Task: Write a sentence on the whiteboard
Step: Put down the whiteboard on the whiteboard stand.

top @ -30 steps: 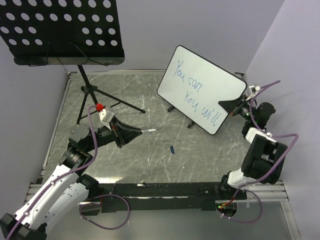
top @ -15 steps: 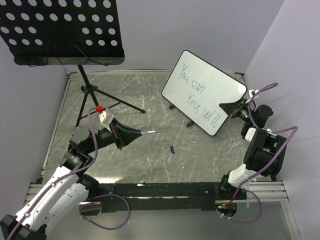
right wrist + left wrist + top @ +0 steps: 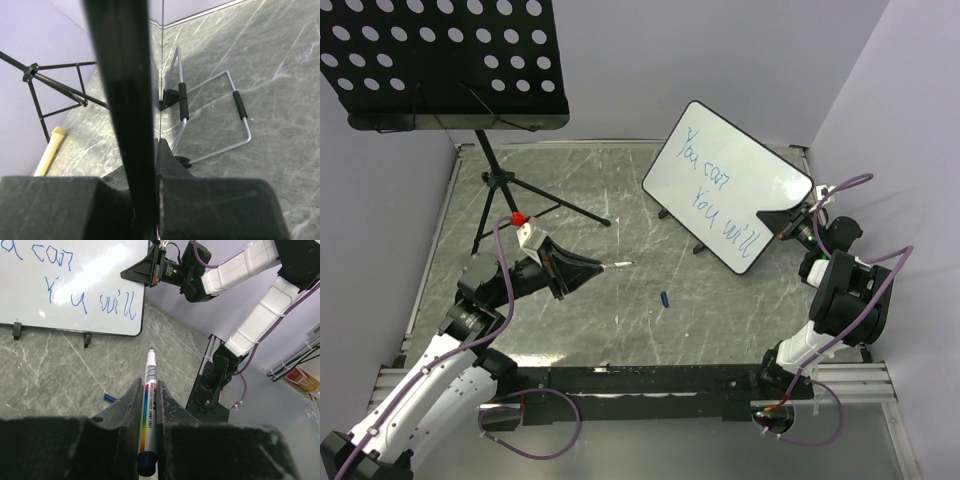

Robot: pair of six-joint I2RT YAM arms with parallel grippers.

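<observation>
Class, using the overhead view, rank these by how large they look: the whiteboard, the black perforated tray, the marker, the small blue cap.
1. black perforated tray, though probably nearer the camera
2. whiteboard
3. marker, mostly hidden in the left gripper
4. blue cap, only slightly smaller than the marker's visible part

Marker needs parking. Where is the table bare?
Bare: far middle between the music stand's legs and the whiteboard; near strip between the blue cap and the black rail. Crowded: under the whiteboard, by the right gripper.

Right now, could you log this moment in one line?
left gripper shut on marker | right gripper shut on whiteboard edge | sentence written
</observation>
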